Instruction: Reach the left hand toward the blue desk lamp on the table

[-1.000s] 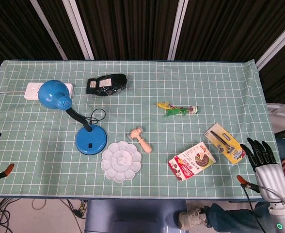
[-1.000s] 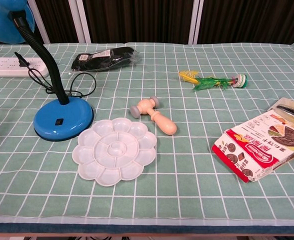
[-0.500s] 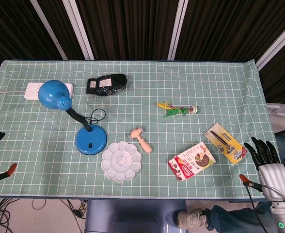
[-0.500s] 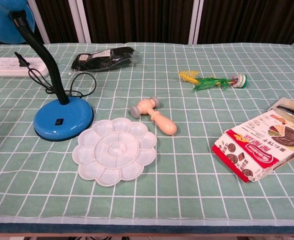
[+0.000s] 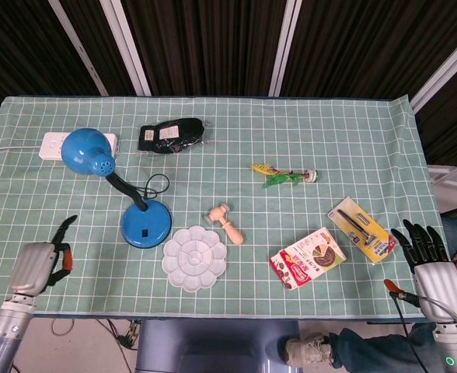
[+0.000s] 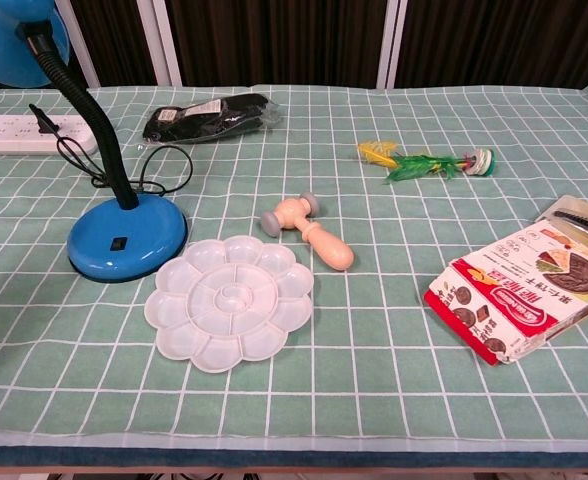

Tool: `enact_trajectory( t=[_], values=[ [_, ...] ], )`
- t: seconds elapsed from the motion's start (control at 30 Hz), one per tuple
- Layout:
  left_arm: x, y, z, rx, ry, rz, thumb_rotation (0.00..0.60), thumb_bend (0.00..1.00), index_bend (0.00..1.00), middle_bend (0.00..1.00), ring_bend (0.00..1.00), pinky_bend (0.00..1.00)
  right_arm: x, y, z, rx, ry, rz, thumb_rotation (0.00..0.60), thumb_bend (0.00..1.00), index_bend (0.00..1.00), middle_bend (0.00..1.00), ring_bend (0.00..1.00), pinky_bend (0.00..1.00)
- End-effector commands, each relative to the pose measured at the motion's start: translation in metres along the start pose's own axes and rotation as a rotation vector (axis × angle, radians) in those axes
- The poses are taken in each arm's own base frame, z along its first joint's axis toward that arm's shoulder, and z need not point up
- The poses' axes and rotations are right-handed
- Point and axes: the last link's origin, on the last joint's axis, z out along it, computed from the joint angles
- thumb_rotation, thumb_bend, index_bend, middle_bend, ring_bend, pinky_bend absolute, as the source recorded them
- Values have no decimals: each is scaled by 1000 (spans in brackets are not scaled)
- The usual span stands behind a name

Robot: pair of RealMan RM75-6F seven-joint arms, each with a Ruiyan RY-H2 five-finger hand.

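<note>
Having come down over the table's front-left corner, the empty left hand (image 5: 38, 264), fingers loosely apart, now nears the blue desk lamp (image 5: 145, 224) standing left of centre, while the right hand (image 5: 429, 260) hangs spread off the front-right corner.

— Where does the desk lamp (image 5: 127, 194) stand?
— On the table's (image 5: 306, 132) left part, just before the power strip (image 5: 65, 144). The palette (image 5: 193, 258) lies beside its base, nearer the front edge.
— And the left hand (image 5: 40, 263)?
— Over the front-left corner, well apart from the lamp.
</note>
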Motion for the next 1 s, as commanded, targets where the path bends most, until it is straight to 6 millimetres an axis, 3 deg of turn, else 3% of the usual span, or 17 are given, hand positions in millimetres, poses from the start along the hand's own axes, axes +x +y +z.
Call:
enact_trajectory(
  t=[0.03, 0.37, 1.0],
  values=[
    [-23, 21, 20, -43, -105, 21, 600, 763, 83, 772, 816, 924, 0, 1, 0, -6, 0, -2, 600, 169, 117, 27, 20, 0],
    [-53, 46, 37, -59, -227, 119, 600, 763, 83, 786, 824, 924, 0, 2, 0, -21, -2, -8, 600, 169, 117, 27, 20, 0],
    [-73, 62, 50, -42, -265, 138, 600, 761, 119, 783, 824, 924, 1, 4, 1, -41, -1, -11, 600, 169, 117, 27, 20, 0]
  ],
)
